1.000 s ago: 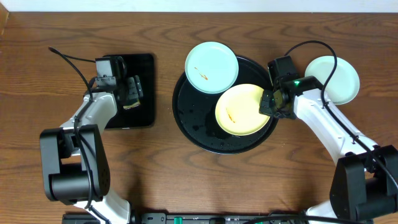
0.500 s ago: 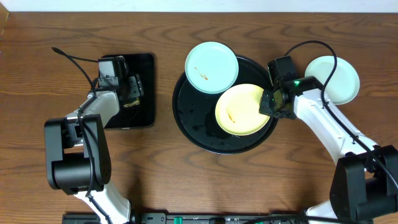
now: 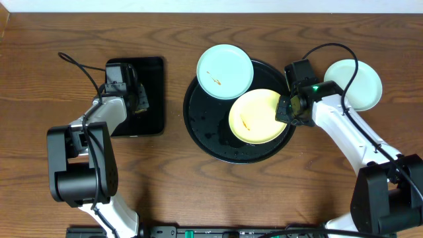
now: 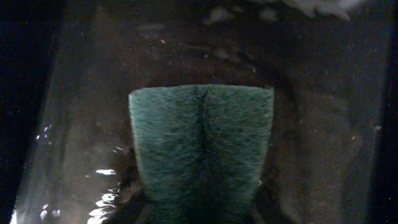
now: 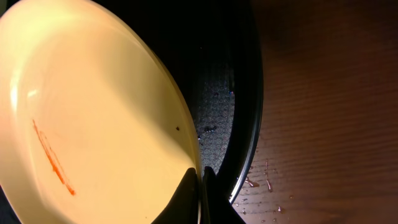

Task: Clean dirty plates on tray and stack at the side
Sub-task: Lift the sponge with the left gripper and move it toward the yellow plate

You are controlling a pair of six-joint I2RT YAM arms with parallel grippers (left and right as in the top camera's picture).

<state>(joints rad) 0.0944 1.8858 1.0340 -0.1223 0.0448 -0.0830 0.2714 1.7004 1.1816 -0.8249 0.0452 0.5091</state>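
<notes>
The tray is a large round disc of glossy black with a raised rim. It sits mid-table, its pebbled floor beaded with water in the right wrist view. Inside it, toward the right, lies the pale yellow plate, smooth, shallow and round, with a thin orange streak across its face. The right claw is pinched narrow on this plate's right rim.

A mint-blue plate of the same shape overlaps the tray's far-left rim and carries small orange specks. A second mint-blue plate rests on the table to the right of the tray, apart from it.

At the left, the left claw hangs over a smaller black rectangular tray with rounded corners and a wet, shiny floor. Its camera shows a green sponge, coarse and fibrous, creased down the middle. The fingers are lost in the dark, so I cannot tell whether it grips the sponge.

The table is dark brown wood with a long horizontal grain, and small droplets lie just beside the tray's rim.
</notes>
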